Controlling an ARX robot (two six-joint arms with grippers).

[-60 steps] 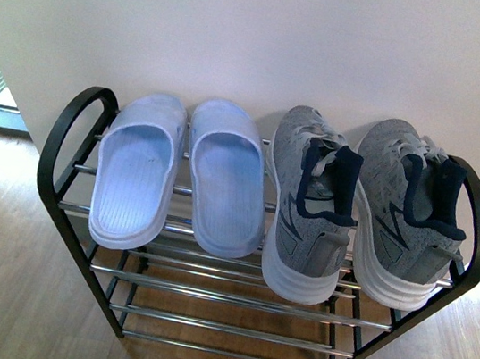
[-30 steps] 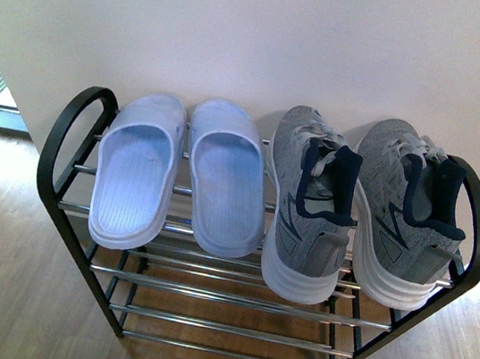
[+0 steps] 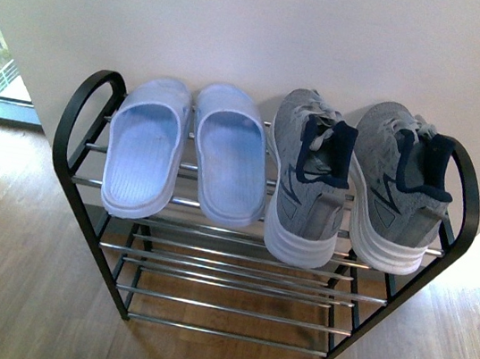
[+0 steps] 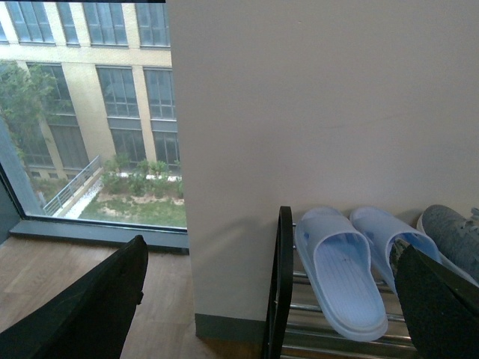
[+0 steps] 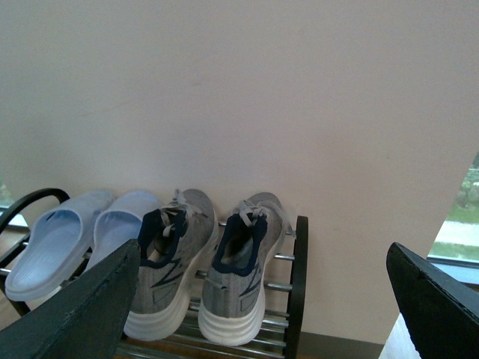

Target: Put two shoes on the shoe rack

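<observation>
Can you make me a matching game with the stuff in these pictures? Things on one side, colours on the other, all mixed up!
Things:
1. slides
2. sneakers
3. shoe rack frame
4. floor

Colours:
A. black
B. brown wood
C. pale blue
D. grey with white soles

Pairs: 1-C, 2-D, 3-A, 4-B

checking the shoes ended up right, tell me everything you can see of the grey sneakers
The grey sneakers are a knit pair with thick ribbed white soles, navy lining round the collars and pale laces. Both sit upright, side by side, on the top tier of the shoe rack, on its right half, toes to the wall and heels overhanging the front bar. The pale blue slides lie just to their left, and the right sneaker sits against the rack's black end frame. No gripper touches them.
</observation>
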